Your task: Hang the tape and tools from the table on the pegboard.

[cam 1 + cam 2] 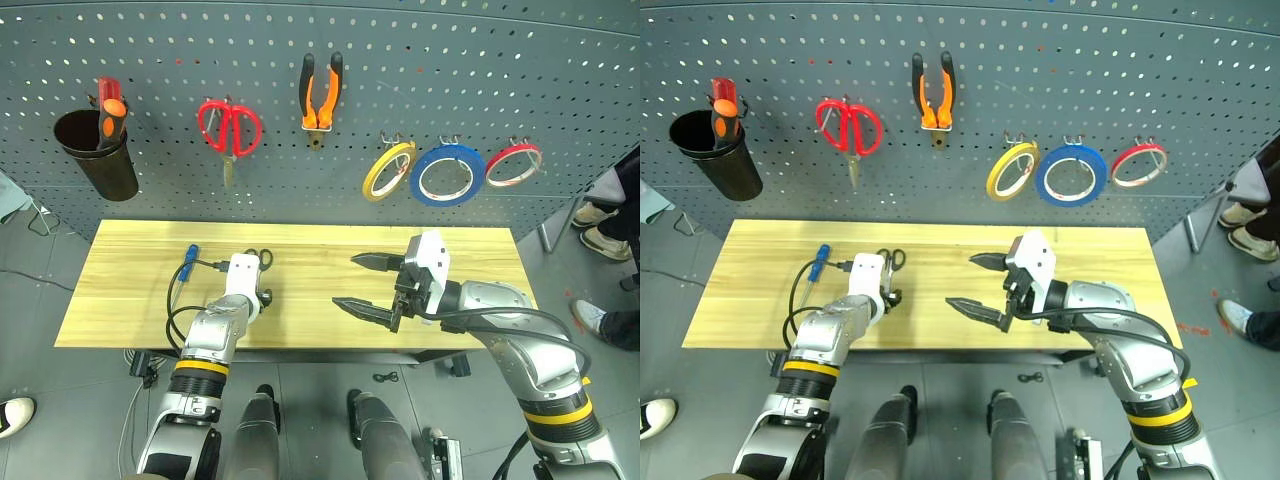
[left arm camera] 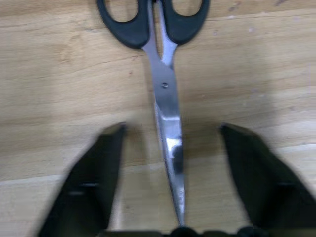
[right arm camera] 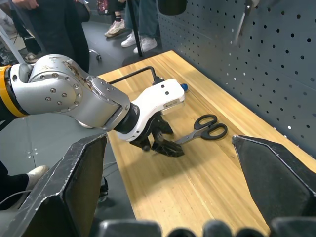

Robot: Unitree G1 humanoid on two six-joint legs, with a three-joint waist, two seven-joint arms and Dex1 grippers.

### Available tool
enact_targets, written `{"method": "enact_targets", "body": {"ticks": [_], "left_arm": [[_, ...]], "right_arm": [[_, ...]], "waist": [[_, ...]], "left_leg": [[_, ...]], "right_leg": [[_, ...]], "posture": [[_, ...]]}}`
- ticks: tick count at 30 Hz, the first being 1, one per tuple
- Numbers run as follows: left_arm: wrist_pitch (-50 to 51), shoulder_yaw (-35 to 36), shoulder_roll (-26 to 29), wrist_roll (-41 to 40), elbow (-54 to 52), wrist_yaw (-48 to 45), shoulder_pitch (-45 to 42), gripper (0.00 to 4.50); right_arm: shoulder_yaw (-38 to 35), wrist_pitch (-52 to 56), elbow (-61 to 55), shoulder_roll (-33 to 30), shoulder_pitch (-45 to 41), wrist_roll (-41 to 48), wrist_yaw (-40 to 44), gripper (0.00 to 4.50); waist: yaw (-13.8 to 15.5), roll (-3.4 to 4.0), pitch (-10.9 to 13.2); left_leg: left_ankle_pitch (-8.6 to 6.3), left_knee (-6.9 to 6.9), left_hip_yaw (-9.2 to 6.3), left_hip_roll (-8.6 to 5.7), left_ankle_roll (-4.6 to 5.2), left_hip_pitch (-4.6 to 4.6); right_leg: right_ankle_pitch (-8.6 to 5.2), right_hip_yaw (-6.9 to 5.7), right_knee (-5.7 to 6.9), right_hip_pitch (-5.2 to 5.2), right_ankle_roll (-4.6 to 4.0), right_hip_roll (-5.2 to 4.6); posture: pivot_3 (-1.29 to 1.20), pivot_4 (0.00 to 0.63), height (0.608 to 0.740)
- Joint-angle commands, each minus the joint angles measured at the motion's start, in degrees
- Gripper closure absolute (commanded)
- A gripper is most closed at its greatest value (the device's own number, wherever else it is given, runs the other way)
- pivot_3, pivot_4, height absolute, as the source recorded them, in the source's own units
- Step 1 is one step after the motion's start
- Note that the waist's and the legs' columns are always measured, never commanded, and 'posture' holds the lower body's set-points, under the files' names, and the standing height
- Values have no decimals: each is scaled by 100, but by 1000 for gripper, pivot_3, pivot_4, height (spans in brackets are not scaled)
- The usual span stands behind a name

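Black-handled scissors (image 2: 165, 94) lie flat on the table (image 1: 470, 255), handles toward the pegboard (image 1: 520, 60). My left gripper (image 1: 262, 297) is lowered over them, open, one finger on each side of the blades with a gap on both sides. A blue-handled screwdriver (image 1: 188, 262) lies on the table to the left of it. Out over the table's middle my right gripper (image 1: 347, 281) hangs open with nothing in it. The orange-and-black pliers (image 1: 320, 90) and the yellow tape (image 1: 388, 170) hang on the pegboard.
A blue roll (image 1: 447, 173) and a red roll (image 1: 513, 163) hang right of the yellow tape. Red-handled scissors (image 1: 229, 128) and a black cup (image 1: 95, 150) with orange and red-handled tools hang at the left. A person's shoes (image 1: 600, 225) show beside the table's right end.
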Motion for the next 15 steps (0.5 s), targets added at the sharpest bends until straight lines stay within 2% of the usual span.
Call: {"method": "enact_targets", "body": {"ticks": [1, 3, 4, 10, 15], "left_arm": [[-47, 14, 30, 60, 186, -125, -37, 3280], [-108, 29, 37, 90, 225, -148, -67, 4302], [-127, 49, 36, 95, 225, -150, -70, 4473], [-491, -121, 128, 193, -164, -318, 38, 4471], [-1081, -317, 612, 353, -1886, -721, 725, 4471]], "right_arm": [[-58, -105, -203, -7, -99, 26, 6, 0], [-29, -193, -144, -50, -125, -52, 54, 0], [-18, -238, -108, -55, -139, -94, 64, 0], [-45, -389, 77, 55, -205, -181, 22, 0], [-179, -505, -149, 88, -76, -218, -140, 0]], "waist": [[-3, 0, 0], [-3, 0, 0], [-2, 0, 0], [2, 0, 0], [5, 0, 0]], "left_leg": [[0, 0, 0, 0, 0, 5], [0, -1, 0, 0, 0, 14], [0, -2, 0, 0, 0, 16], [0, -2, 0, 0, 0, 17], [0, -16, -1, 1, -1, 14]], "right_leg": [[-1, 0, -2, 7, 1, 0], [-2, 0, -5, 19, 2, 0], [-2, 0, -5, 21, 2, 0], [-2, 0, -7, 23, 2, 0], [-1, 0, -12, 18, -1, -1]], "posture": [[-11, 298, 740], [-7, 296, 740], [-3, 294, 740], [20, 294, 740], [45, 285, 740]]}}
